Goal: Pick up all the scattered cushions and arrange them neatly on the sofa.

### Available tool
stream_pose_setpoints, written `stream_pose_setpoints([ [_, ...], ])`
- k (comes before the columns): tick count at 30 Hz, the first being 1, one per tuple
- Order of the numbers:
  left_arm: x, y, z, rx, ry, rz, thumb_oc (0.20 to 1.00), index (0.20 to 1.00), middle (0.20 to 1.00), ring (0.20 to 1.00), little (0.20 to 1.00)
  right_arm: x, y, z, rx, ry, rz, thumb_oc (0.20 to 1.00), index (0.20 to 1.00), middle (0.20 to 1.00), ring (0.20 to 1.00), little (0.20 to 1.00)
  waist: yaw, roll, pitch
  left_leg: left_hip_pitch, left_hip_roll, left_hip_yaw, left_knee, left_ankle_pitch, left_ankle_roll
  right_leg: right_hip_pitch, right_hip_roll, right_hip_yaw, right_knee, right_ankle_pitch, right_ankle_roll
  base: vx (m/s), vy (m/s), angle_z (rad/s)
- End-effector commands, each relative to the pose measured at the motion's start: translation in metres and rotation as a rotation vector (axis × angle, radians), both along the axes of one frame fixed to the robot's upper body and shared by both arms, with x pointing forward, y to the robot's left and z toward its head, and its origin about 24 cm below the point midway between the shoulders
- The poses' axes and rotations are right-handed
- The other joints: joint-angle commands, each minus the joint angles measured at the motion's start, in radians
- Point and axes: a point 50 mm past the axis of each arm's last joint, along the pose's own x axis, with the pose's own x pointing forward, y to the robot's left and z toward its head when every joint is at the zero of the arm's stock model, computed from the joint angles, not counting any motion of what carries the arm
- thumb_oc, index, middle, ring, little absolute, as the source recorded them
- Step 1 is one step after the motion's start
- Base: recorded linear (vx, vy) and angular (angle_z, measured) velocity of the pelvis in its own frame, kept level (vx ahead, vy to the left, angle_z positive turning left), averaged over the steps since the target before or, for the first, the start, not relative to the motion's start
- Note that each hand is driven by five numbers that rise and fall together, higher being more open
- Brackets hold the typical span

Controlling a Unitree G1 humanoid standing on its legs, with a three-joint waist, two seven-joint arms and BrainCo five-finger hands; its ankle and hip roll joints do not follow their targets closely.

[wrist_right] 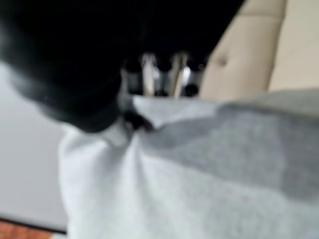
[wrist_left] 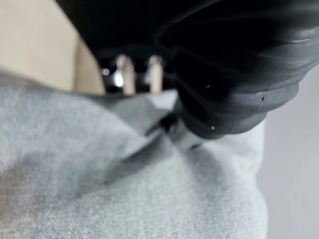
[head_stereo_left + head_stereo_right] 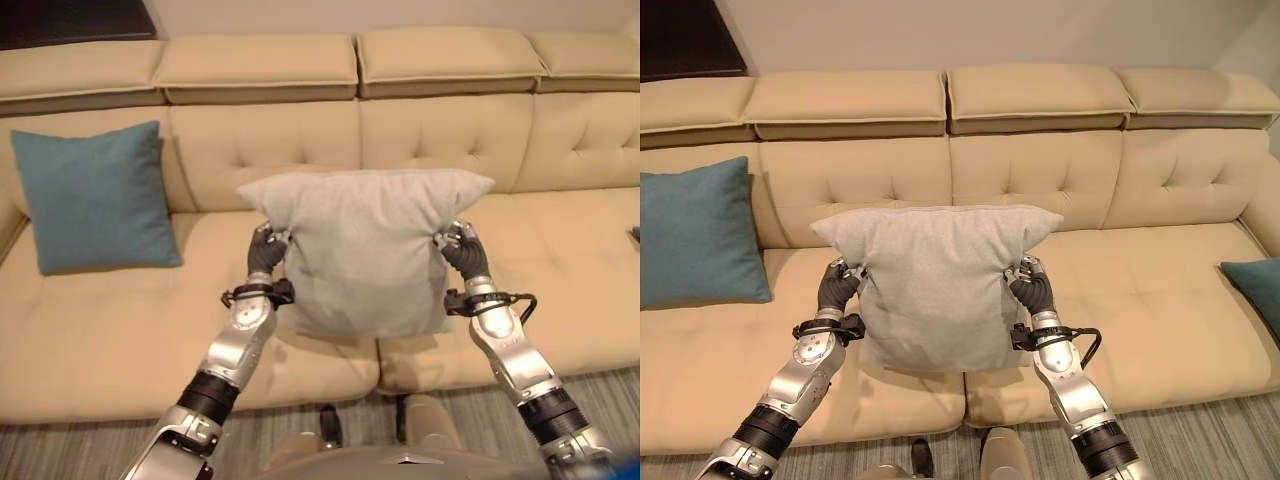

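Left robot hand (image 3: 266, 252) and right robot hand (image 3: 462, 250) each clenched on side of grey cushion (image 3: 365, 250), held upright over beige sofa (image 3: 100, 330); teal cushion (image 3: 95, 197) leaning at sofa's left end.

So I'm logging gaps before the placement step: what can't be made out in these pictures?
- Sofa seat behind the light grey fabric cushion: hidden by it, eye views.
- Left robot hand and right robot hand: fingertips buried in cushion folds, wrist views blurred.
- Second teal cushion: cut off by the right eye view's edge.
- Teal square cushion: its back hidden against the beige tufted sofa.
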Motion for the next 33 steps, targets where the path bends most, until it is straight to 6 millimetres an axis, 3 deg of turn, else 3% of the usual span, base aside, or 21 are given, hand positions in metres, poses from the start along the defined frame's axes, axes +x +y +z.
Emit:
stream_pose_setpoints([
  [1, 0.001, -0.053, 0.054, -0.059, -0.292, -0.253, 0.200, 0.200, 0.200, 0.200, 0.200, 0.009, 0.039, 0.050, 0.069, -0.251, 0.182, 0.200, 0.200, 0.200, 0.200, 0.200, 0.012, -0.029, -0.072, 0.004, 0.034, -0.043, 0.089, -0.058, -0.056, 0.081, 0.012, -0.004, -0.133, 0.109, 0.016, 0.15, -0.085, 0.07],
  [5, 0.002, -0.052, 0.057, -0.075, -0.301, -0.244, 0.200, 0.200, 0.200, 0.200, 0.200, 0.011, 0.037, 0.054, 0.060, -0.267, 0.180, 0.200, 0.200, 0.200, 0.200, 0.200, 0.022, -0.018, -0.108, 0.027, 0.045, -0.047, 0.046, -0.042, -0.071, 0.131, 0.023, -0.020, -0.184, 0.091, 0.007, 0.13, -0.076, 0.03],
  [12, 0.017, -0.059, 0.071, -0.058, -0.337, -0.229, 0.200, 0.200, 0.200, 0.200, 0.200, 0.018, 0.034, 0.062, 0.021, -0.290, 0.160, 0.200, 0.200, 0.200, 0.200, 0.200, 0.012, -0.001, -0.116, 0.034, 0.060, -0.058, 0.006, -0.023, -0.097, 0.174, 0.033, -0.063, -0.238, 0.068, -0.007, 0.06, -0.067, 0.13],
  [14, 0.024, -0.063, 0.080, -0.049, -0.364, -0.222, 0.200, 0.200, 0.200, 0.200, 0.200, 0.024, 0.037, 0.070, 0.014, -0.317, 0.158, 0.200, 0.200, 0.200, 0.200, 0.200, 0.009, 0.002, -0.107, 0.018, 0.063, -0.060, 0.008, -0.020, -0.102, 0.166, 0.034, -0.069, -0.243, 0.068, -0.010, -0.07, -0.058, 0.09],
  [15, 0.034, -0.068, 0.092, -0.042, -0.392, -0.209, 0.200, 0.200, 0.200, 0.200, 0.200, 0.033, 0.041, 0.083, 0.012, -0.361, 0.157, 0.200, 0.200, 0.200, 0.200, 0.200, 0.007, 0.004, -0.086, -0.015, 0.066, -0.062, 0.019, -0.019, -0.107, 0.148, 0.034, -0.073, -0.246, 0.070, -0.015, -0.09, -0.037, 0.17],
  [17, 0.038, -0.070, 0.096, -0.042, -0.397, -0.203, 0.200, 0.200, 0.200, 0.200, 0.200, 0.037, 0.044, 0.088, 0.007, -0.376, 0.158, 0.200, 0.200, 0.200, 0.200, 0.200, 0.005, 0.006, -0.079, -0.033, 0.068, -0.063, 0.026, -0.019, -0.109, 0.136, 0.034, -0.073, -0.248, 0.073, -0.016, -0.11, -0.042, 0.13],
  [20, 0.054, -0.073, 0.118, -0.005, -0.456, -0.176, 0.200, 0.200, 0.200, 0.200, 0.200, 0.053, 0.056, 0.110, -0.003, -0.436, 0.161, 0.200, 0.200, 0.200, 0.200, 0.200, 0.005, 0.011, -0.046, -0.110, 0.071, -0.065, 0.056, -0.014, -0.111, 0.067, 0.034, -0.066, -0.246, 0.091, -0.016, -0.18, -0.044, 0.00],
  [21, 0.063, -0.073, 0.137, 0.018, -0.506, -0.154, 0.200, 0.200, 0.200, 0.200, 0.200, 0.062, 0.062, 0.127, -0.026, -0.483, 0.161, 0.200, 0.200, 0.200, 0.200, 0.200, 0.009, 0.014, -0.034, -0.166, 0.072, -0.063, 0.065, -0.003, -0.112, 0.006, 0.035, -0.060, -0.240, 0.107, -0.015, -0.24, -0.045, -0.04],
  [26, 0.082, -0.075, 0.187, 0.064, -0.631, -0.106, 0.200, 0.200, 0.200, 0.200, 0.200, 0.081, 0.076, 0.180, -0.063, -0.616, 0.142, 0.200, 0.200, 0.200, 0.200, 0.200, 0.019, 0.014, -0.030, -0.305, 0.077, -0.064, 0.084, 0.026, -0.118, -0.135, 0.046, -0.047, -0.221, 0.137, -0.019, -0.11, -0.044, -0.05],
  [28, 0.084, -0.076, 0.195, 0.084, -0.648, -0.101, 0.200, 0.200, 0.200, 0.200, 0.200, 0.082, 0.079, 0.188, -0.060, -0.636, 0.140, 0.200, 0.200, 0.200, 0.200, 0.200, 0.020, 0.013, -0.030, -0.322, 0.076, -0.065, 0.082, 0.032, -0.118, -0.154, 0.049, -0.046, -0.220, 0.144, -0.017, -0.03, -0.032, -0.02],
  [31, 0.092, -0.078, 0.234, 0.152, -0.740, -0.046, 0.200, 0.200, 0.200, 0.200, 0.200, 0.089, 0.085, 0.216, -0.042, -0.698, 0.117, 0.200, 0.200, 0.200, 0.200, 0.200, 0.022, 0.014, -0.024, -0.385, 0.078, -0.077, 0.048, 0.068, -0.124, -0.232, 0.057, -0.039, -0.232, 0.168, -0.013, -0.02, -0.052, -0.11],
  [33, 0.093, -0.077, 0.245, 0.158, -0.767, -0.024, 0.200, 0.200, 0.200, 0.200, 0.200, 0.090, 0.087, 0.225, -0.051, -0.719, 0.112, 0.200, 0.200, 0.200, 0.200, 0.200, 0.024, 0.015, -0.025, -0.406, 0.079, -0.083, 0.031, 0.081, -0.126, -0.254, 0.060, -0.039, -0.244, 0.177, -0.010, 0.02, -0.037, -0.05],
])
